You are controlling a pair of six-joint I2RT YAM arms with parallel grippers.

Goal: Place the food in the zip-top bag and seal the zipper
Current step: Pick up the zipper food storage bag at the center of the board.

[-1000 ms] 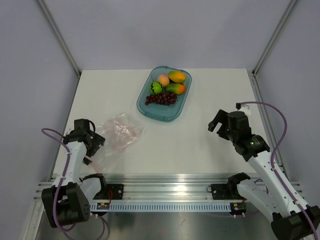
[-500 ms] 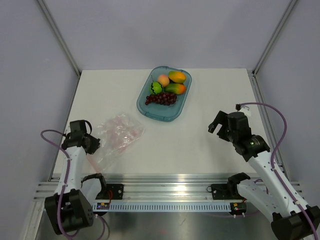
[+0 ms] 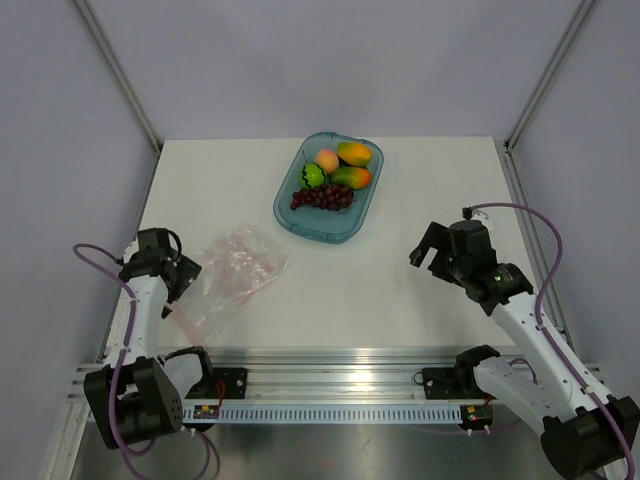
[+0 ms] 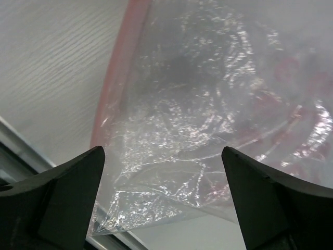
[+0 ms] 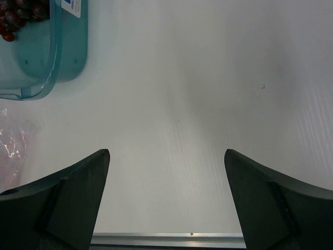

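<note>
The clear pink-tinted zip-top bag [image 3: 235, 272] lies flat at the table's front left. Its crinkled plastic [image 4: 208, 120] fills the left wrist view, with the pink zipper strip [image 4: 117, 67] along its left edge. My left gripper [image 3: 180, 277] is open, hovering at the bag's left edge, empty. The food sits in a teal tray [image 3: 300, 222] at the back centre: a peach-pink fruit [image 3: 327, 160], two mangoes [image 3: 353, 153], a green fruit [image 3: 312, 175] and purple grapes [image 3: 322, 197]. My right gripper [image 3: 427, 248] is open and empty over bare table at the right.
The tray's corner [image 5: 47, 67] with a few grapes shows at the right wrist view's top left. The aluminium rail [image 3: 330, 362] runs along the near table edge. Grey walls enclose the table on three sides.
My left gripper has shifted left and slightly back along the bag's left edge. My right gripper has moved slightly left. The bag and fruits have not moved.
</note>
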